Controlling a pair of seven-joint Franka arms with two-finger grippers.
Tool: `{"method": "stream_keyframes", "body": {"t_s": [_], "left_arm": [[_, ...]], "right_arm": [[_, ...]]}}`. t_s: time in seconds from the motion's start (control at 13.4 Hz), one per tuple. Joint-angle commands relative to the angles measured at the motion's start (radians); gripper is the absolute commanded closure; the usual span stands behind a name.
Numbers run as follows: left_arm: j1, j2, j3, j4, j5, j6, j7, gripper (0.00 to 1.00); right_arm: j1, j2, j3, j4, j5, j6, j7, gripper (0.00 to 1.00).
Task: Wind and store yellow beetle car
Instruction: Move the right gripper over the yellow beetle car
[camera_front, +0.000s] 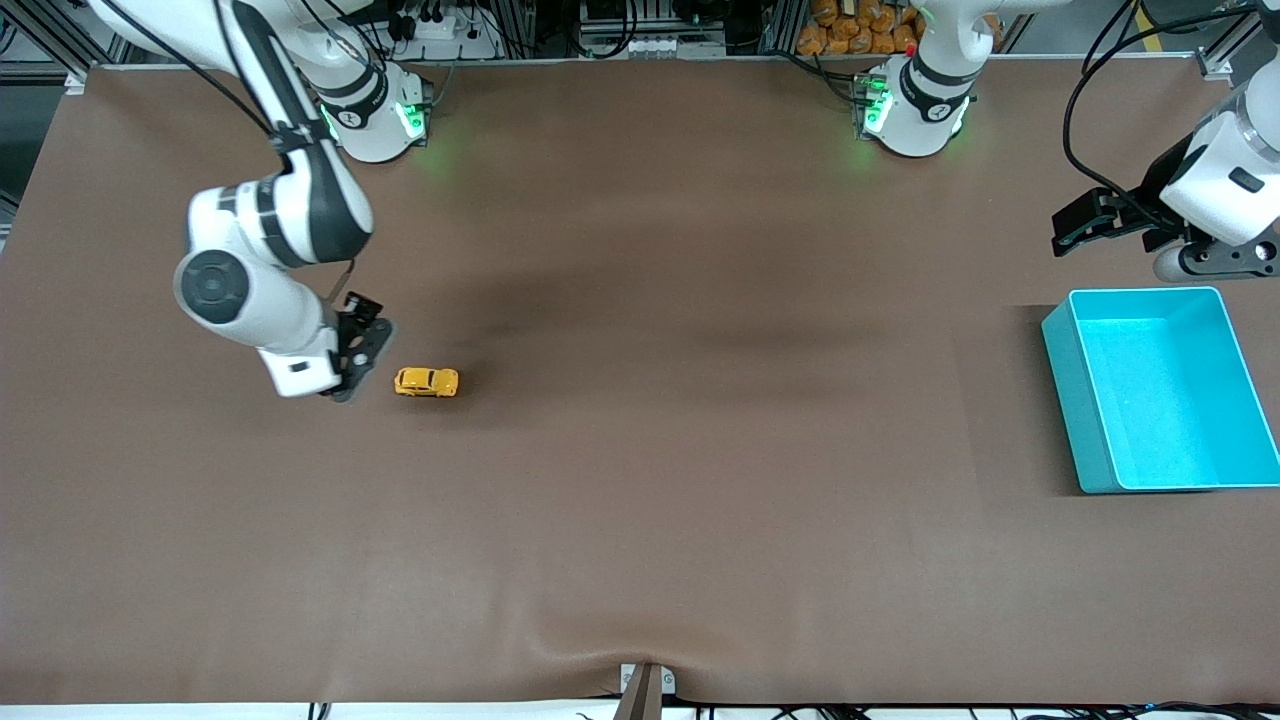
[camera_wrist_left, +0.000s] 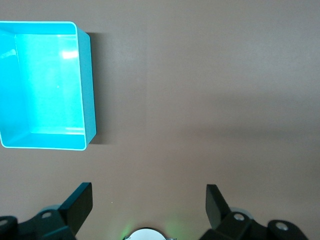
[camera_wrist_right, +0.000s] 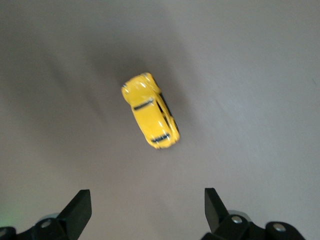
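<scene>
While the yellow beetle car (camera_front: 427, 382) sits on its wheels on the brown desk (camera_front: 640, 500), toward the right arm's end, nothing is touching it. It lies lengthwise along the desk, glossy and small, with dark windows showing along its roofline in the right wrist view (camera_wrist_right: 150, 110). The right gripper (camera_front: 358, 352) hangs well above the desk near the car, on the side toward the right arm's end of the desk, and is apart from it; its jaws stand wide and carry nothing. In the right wrist view the two black fingertips (camera_wrist_right: 80, 207) frame bare desk, with the car lying clear of them at a slant. The turquoise bin (camera_front: 1160, 390) rests well apart from the car, at the left arm's end of the desk, a rectangular open-topped tub with nothing inside it. The left gripper (camera_front: 1085, 222) waits in the air near the bin's edge that lies farther from the front camera, over bare desk rather than over the bin itself. Its jaws are also spread wide with nothing between them, as the left wrist view shows: the dark fingertips (camera_wrist_left: 80, 202) stand far apart over the brown surface, with the bin (camera_wrist_left: 86, 85) off to one side.
</scene>
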Motion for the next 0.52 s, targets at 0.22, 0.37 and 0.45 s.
{"method": "stream_keyframes", "body": {"t_s": [0.22, 0.37, 0.45], "left_arm": [[0.006, 0.000, -0.003, 0.011, -0.008, -0.017, -0.012, 0.00], [0.006, 0.000, 0.001, 0.011, -0.006, -0.017, -0.010, 0.00], [0.006, 0.000, 0.001, 0.011, -0.008, -0.017, -0.012, 0.00]], "right_arm": [[0.014, 0.067, -0.007, -0.065, -0.006, 0.174, -0.233, 0.00], [0.014, 0.101, -0.007, -0.080, -0.006, 0.236, -0.247, 0.00], [0.018, 0.118, -0.007, -0.080, -0.006, 0.250, -0.255, 0.00]]}}
